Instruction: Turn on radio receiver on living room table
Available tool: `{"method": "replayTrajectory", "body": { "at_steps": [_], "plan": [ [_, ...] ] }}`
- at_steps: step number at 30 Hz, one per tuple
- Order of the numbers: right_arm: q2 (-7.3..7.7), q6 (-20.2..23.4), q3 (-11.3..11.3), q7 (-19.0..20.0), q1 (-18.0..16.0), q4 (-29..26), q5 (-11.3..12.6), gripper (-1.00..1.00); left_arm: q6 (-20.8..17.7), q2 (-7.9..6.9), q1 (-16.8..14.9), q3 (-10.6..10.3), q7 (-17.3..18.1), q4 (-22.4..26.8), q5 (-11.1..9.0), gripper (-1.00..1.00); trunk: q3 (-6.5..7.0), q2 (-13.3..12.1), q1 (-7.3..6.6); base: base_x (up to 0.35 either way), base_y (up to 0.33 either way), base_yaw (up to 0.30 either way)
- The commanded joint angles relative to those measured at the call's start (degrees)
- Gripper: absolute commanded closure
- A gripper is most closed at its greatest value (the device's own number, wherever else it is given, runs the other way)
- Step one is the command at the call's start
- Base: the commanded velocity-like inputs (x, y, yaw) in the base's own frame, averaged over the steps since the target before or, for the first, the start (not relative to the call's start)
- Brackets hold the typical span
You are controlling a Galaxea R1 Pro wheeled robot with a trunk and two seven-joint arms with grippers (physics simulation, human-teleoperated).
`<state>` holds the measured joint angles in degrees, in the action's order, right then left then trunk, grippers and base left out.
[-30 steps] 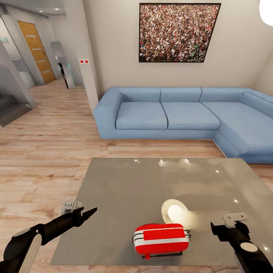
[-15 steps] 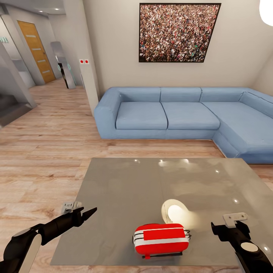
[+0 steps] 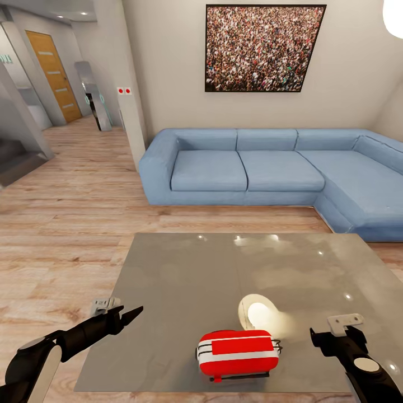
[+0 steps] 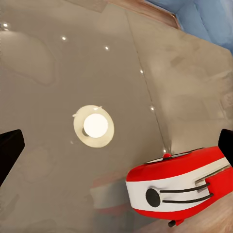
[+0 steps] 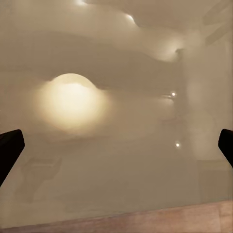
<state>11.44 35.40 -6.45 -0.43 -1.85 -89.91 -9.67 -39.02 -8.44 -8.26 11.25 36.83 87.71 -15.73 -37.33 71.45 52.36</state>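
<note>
We flank the radio receiver (image 3: 238,352) on the table (image 3: 184,280) in the living room
It lies near the tabletop's near edge (the end with a round black disc faces the left wrist camera), between our left gripper (image 3: 132,315) at the near left corner and our right gripper (image 3: 320,337) near the right edge; both have fingers spread apart, touching nothing, the blue sofa (image 3: 268,173) beyond
</note>
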Motion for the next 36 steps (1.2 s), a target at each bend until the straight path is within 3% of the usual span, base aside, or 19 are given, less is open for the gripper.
{"method": "replayTrajectory", "body": {
  "at_steps": [1,18,21,24,27,33,36],
  "plan": [
    [0.03,0.01,0.01,0.02,0.00,0.00,0.00,-1.00,0.00,0.00,0.00,0.00,0.00,0.00,0.00,-1.00,0.00,0.00,0.00,0.000,0.000,0.000],
    [0.18,0.17,-0.04,0.02,-0.01,0.00,-0.10,-1.00,0.00,0.02,0.00,0.00,0.00,0.00,0.00,-1.00,0.00,0.00,0.00,0.000,0.000,0.000],
    [-0.06,0.17,0.08,-0.04,0.00,0.00,-2.82,-1.00,0.00,0.05,0.00,0.00,0.00,0.00,0.00,-1.00,0.00,0.00,0.00,0.000,0.000,0.000],
    [-0.38,-0.29,0.07,-0.12,-0.02,0.00,-7.69,-1.00,0.00,0.06,0.00,0.00,0.03,0.00,0.00,-1.00,0.00,0.00,0.00,0.000,0.000,0.000],
    [-0.27,-0.47,0.10,0.07,-0.01,0.00,-9.89,-1.00,0.00,0.08,0.00,0.00,0.06,0.00,0.00,-1.00,0.00,0.00,0.00,0.000,0.000,0.000],
    [0.11,-0.30,0.69,1.72,-0.79,0.00,-11.64,-1.00,0.00,0.05,0.00,0.00,0.06,-0.06,0.00,-1.00,0.00,0.00,0.00,0.000,0.000,0.000],
    [0.24,0.09,2.43,5.13,-2.39,0.00,-12.71,-1.00,0.00,0.07,0.00,0.00,0.03,-0.08,0.00,-1.00,0.00,0.00,0.00,0.000,0.000,0.000]
  ]
}}
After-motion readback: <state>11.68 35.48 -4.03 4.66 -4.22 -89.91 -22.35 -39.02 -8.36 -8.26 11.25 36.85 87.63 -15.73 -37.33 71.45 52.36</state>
